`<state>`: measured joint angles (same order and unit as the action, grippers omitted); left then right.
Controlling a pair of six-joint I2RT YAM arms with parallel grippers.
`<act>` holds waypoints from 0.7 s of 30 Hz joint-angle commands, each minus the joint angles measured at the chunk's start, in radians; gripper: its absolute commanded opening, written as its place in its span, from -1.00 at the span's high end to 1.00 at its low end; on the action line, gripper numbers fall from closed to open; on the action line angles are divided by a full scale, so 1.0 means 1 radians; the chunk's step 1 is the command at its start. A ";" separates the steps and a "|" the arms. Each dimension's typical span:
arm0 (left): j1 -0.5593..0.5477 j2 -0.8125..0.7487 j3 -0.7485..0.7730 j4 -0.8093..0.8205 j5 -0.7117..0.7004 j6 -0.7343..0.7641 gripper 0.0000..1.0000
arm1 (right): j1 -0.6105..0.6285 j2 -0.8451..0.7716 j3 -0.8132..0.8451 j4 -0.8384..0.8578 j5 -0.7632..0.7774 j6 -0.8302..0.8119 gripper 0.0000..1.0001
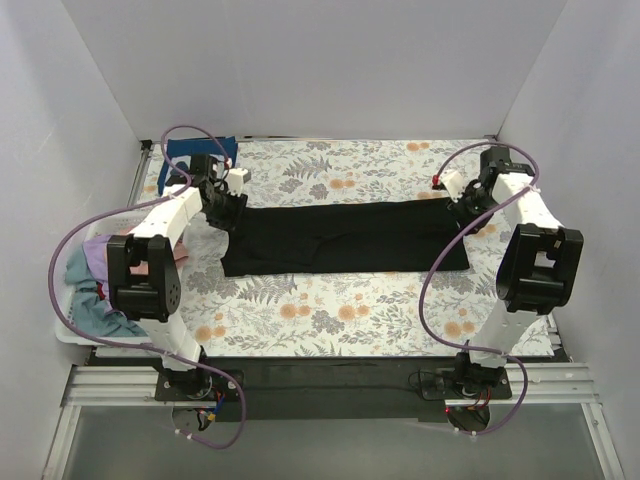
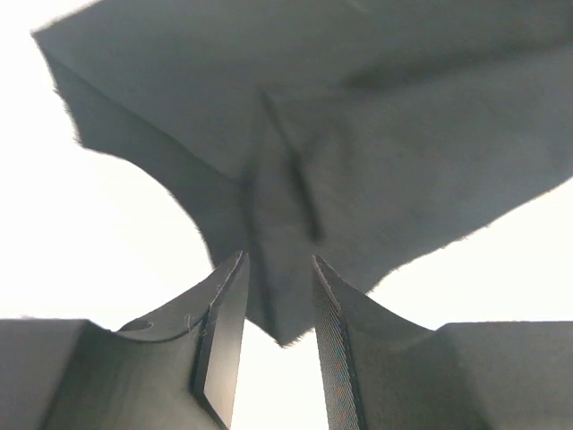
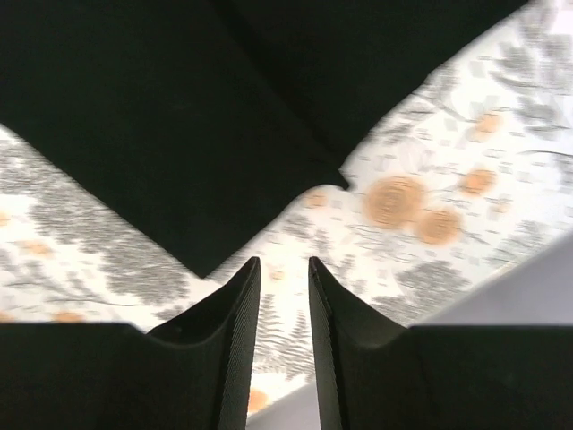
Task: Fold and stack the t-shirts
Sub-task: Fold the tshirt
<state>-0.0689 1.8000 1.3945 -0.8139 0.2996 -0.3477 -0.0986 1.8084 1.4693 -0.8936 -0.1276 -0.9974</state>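
Nearest the top camera, the left arm [image 1: 150, 270] and right arm [image 1: 535, 262] rise from the near edge and reach to opposite ends of the black t-shirt [image 1: 345, 238]. It lies folded into a long band across the middle of the floral table cover [image 1: 330, 305]. The left gripper [image 1: 228, 212] is at the band's left end and the right gripper [image 1: 462, 208] at its right end. A white plastic basket [image 1: 66, 332] at the left edge holds heaped t-shirts [image 1: 95, 292] in pink, lavender and teal-blue, and a navy blue t-shirt [image 1: 188, 150] lies at the far left corner. The left wrist view is washed out. Its fingers [image 2: 224, 313] stand close together with a corner of the black cloth beyond their tips, not pinched. In the right wrist view the fingers [image 3: 235, 331] are drawn nearly together and grip nothing. They hang over bare cover just beside the shirt's edge, apart from it.
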 commanded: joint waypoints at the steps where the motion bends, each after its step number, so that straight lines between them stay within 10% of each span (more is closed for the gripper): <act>1: -0.015 -0.119 -0.101 0.033 0.068 -0.082 0.35 | 0.016 -0.035 -0.073 -0.051 -0.118 0.108 0.33; 21: -0.014 -0.255 -0.506 0.118 0.007 -0.120 0.46 | -0.064 -0.049 -0.434 0.156 0.034 0.145 0.38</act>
<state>-0.0853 1.6169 0.9215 -0.6731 0.3244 -0.4725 -0.1032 1.7576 1.0981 -0.7330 -0.1852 -0.8204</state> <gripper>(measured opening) 0.274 0.315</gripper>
